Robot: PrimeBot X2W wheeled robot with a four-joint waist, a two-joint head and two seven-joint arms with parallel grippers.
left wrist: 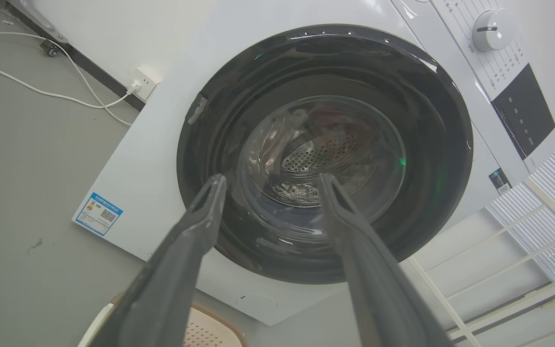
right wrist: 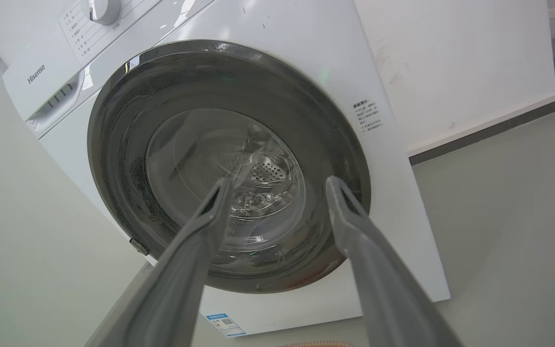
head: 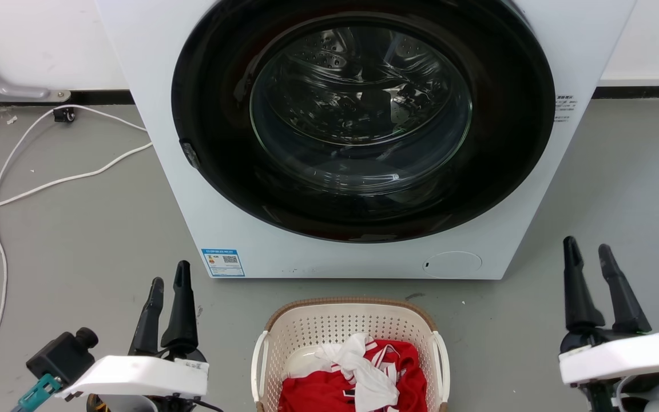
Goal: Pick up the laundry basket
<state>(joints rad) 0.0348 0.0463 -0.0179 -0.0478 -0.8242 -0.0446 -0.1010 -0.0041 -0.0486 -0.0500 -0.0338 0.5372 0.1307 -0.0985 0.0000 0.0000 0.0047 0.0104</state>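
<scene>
Nearest the robot, the laundry basket (head: pixel 352 301) stood on the grey floor (head: pixel 78 240) at the bottom centre of the head view, between the two arms and touching neither. A red garment (head: pixel 404 369) and a white cloth (head: pixel 366 372) lay heaped inside it. The left gripper (head: pixel 170 273) hung at the lower left, well clear of the basket's white handle, its fingers spread and holding nothing. The right gripper (head: pixel 587 246) hung at the lower right, likewise parted and empty, farther from the basket than the left one.

The floor was smooth, matt and lightly scuffed. Just beyond the basket stood a white washing machine (head: pixel 364 264), its round dark door (head: pixel 364 126) closed, with a blue label (head: pixel 223 262) at its lower corner. To the machine's left a white cable (head: pixel 49 183) trailed across the floor towards a wall socket (left wrist: pixel 145 83). Behind it all ran a white wall (head: pixel 32 40) with a dark skirting strip (head: pixel 644 91).
</scene>
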